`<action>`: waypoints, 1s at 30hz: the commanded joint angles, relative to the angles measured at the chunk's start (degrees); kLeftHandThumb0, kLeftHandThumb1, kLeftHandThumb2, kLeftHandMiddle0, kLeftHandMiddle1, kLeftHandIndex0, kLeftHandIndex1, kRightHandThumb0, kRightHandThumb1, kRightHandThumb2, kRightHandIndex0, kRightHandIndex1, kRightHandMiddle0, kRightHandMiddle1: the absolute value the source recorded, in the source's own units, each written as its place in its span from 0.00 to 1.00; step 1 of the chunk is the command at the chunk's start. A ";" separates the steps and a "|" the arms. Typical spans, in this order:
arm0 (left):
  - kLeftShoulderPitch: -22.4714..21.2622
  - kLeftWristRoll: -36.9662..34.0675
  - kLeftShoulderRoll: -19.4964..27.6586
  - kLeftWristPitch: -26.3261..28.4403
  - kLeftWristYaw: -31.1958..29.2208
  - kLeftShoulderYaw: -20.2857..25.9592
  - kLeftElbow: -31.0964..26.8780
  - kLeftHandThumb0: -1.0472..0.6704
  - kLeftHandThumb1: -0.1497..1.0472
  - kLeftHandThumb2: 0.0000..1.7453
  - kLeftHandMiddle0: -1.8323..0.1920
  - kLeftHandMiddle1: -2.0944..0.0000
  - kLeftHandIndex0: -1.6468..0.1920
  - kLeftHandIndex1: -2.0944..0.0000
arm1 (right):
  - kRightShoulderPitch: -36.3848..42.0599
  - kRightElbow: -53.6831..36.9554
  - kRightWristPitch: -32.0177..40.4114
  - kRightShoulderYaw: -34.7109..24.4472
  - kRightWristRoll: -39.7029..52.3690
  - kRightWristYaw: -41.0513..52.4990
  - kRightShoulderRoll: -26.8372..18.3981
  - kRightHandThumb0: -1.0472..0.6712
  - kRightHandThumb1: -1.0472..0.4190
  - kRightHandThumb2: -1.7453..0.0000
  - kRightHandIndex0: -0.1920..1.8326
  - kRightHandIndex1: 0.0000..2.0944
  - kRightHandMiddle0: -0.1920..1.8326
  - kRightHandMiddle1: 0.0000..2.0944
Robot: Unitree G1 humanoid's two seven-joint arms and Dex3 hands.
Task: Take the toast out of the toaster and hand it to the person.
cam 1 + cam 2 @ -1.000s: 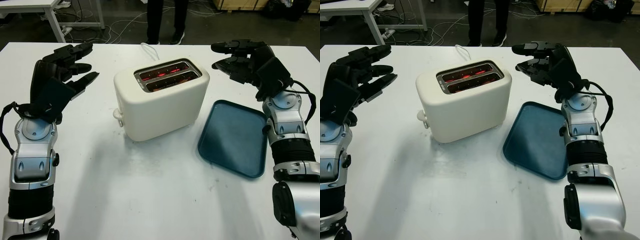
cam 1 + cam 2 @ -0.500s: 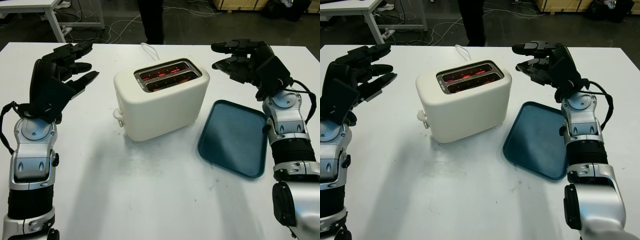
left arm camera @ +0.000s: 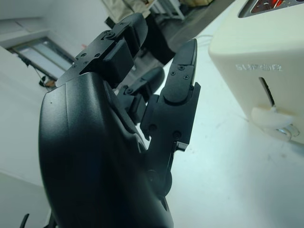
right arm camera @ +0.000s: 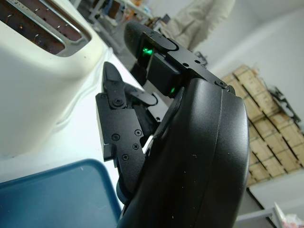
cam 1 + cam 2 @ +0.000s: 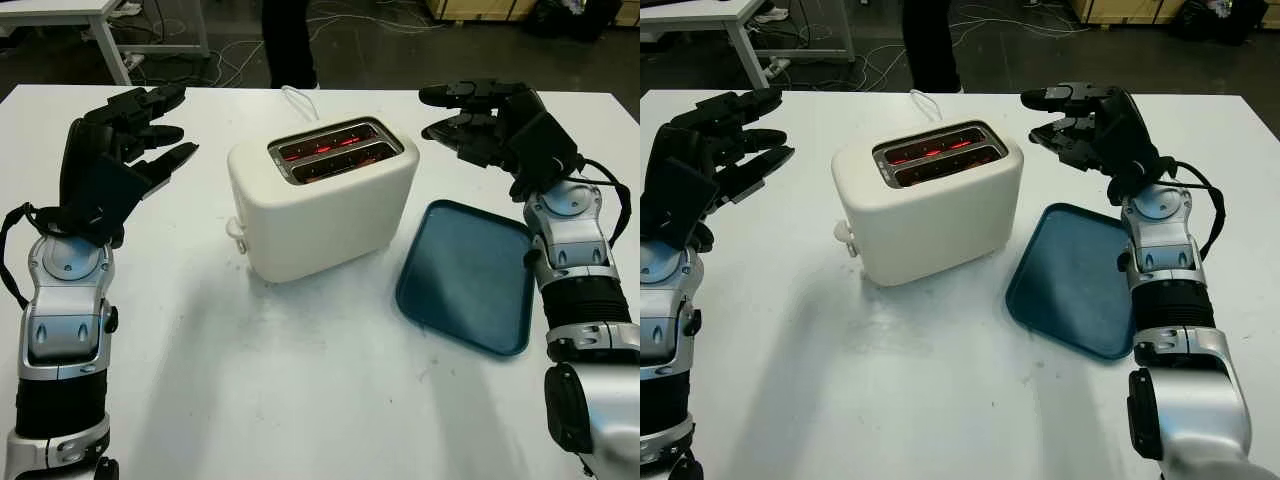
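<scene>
Left eye view: cream plastic two-slot toaster (image 5: 322,198) stands mid-worktop, slots glowing red; toast sits sunk inside, barely visible. Left hand (image 5: 120,150) and right hand (image 5: 490,120) flank it, open, empty. Toast likely hot, light, crumbly: pinch its top edge gently.

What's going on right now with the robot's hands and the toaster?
Left hand open, raised left of toaster. Right hand open, raised beside it, beyond blue tray. Slots glowing red, no toast popped up. Nothing in the way.
</scene>
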 commanded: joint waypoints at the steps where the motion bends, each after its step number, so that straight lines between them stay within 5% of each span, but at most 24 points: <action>1: 0.23 0.13 0.20 -0.47 0.09 0.00 -0.04 0.41 0.89 0.05 0.62 0.73 0.50 0.99 | -0.34 0.16 0.37 0.18 -0.12 0.17 -0.54 0.54 0.09 0.92 0.50 0.30 0.56 0.01; 30: 0.12 -0.63 -0.06 -0.32 0.03 0.44 0.08 0.41 0.89 0.05 0.61 0.74 0.50 0.99 | -0.35 -0.54 1.34 0.27 0.35 0.01 -0.47 0.54 0.09 0.92 0.49 0.32 0.56 0.01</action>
